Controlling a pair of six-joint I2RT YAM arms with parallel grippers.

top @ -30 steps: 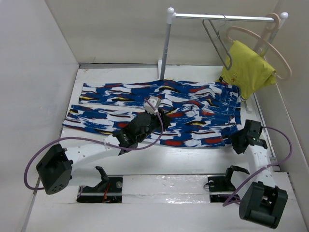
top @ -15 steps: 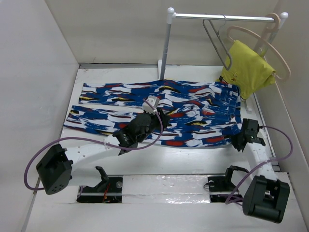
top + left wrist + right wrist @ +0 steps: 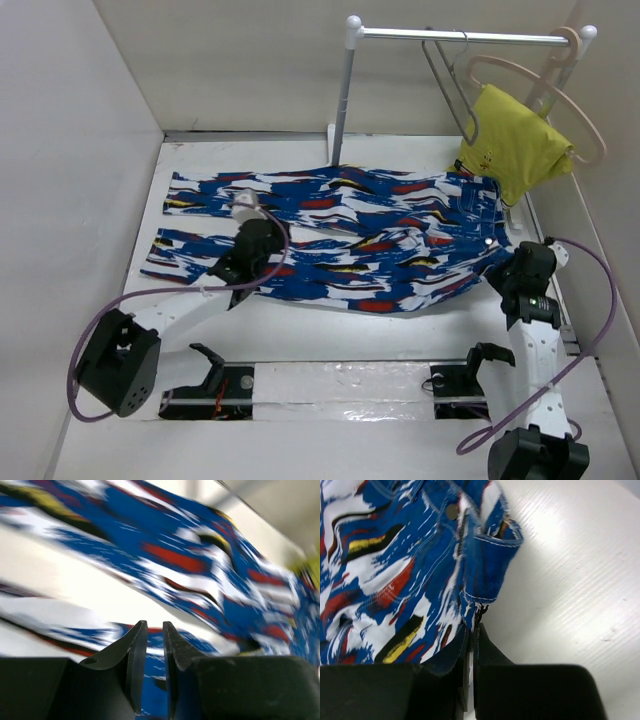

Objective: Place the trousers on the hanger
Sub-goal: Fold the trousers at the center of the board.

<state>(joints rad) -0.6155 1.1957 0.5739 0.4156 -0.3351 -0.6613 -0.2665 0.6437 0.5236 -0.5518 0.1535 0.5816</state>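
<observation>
A lab test booth: plain white panel walls (image 3: pixel 80 150), white tabletop (image 3: pixel 330 335), small clothes rail (image 3: pixel 520 39), robot arms (image 3: pixel 170 312)

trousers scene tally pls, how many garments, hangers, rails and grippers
garments: 2 (the trousers, the yellow garment)
hangers: 2 (the wire hanger, the beige hanger)
rails: 1 (the rail)
grippers: 2 (left gripper, right gripper)
total: 7
</observation>
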